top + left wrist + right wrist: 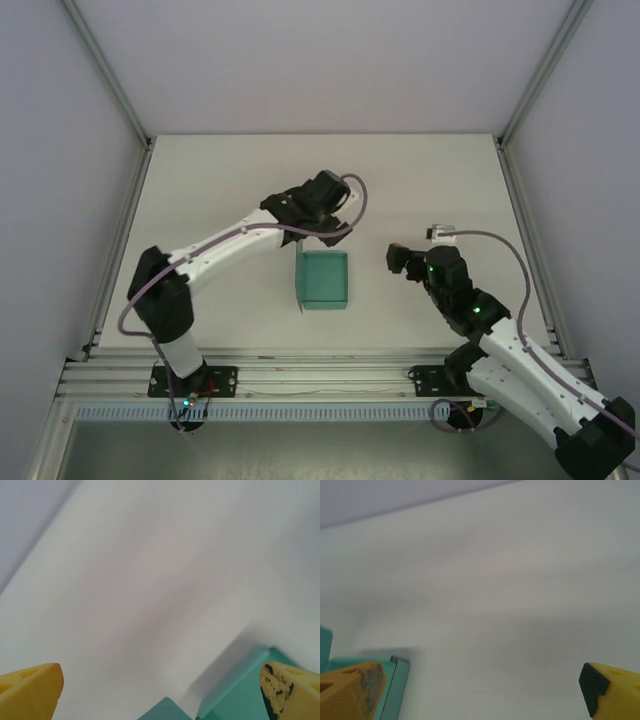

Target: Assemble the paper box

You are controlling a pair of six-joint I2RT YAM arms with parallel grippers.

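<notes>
The teal-green paper box (324, 280) stands folded up as a small rectangular box at the middle of the table, with a thin flap sticking out along its left side. My left gripper (312, 232) hovers just behind the box's far edge, open, its yellow fingers (30, 692) wide apart with only table between them; a box corner (235, 692) shows low in the left wrist view. My right gripper (397, 258) sits right of the box, apart from it and open. The box's edge (395, 690) appears beside its left finger (350, 692).
The white table (220, 190) is bare around the box. Grey enclosure walls and aluminium frame posts (105, 70) border it on the left, right and back. A metal rail (320, 380) runs along the near edge between the arm bases.
</notes>
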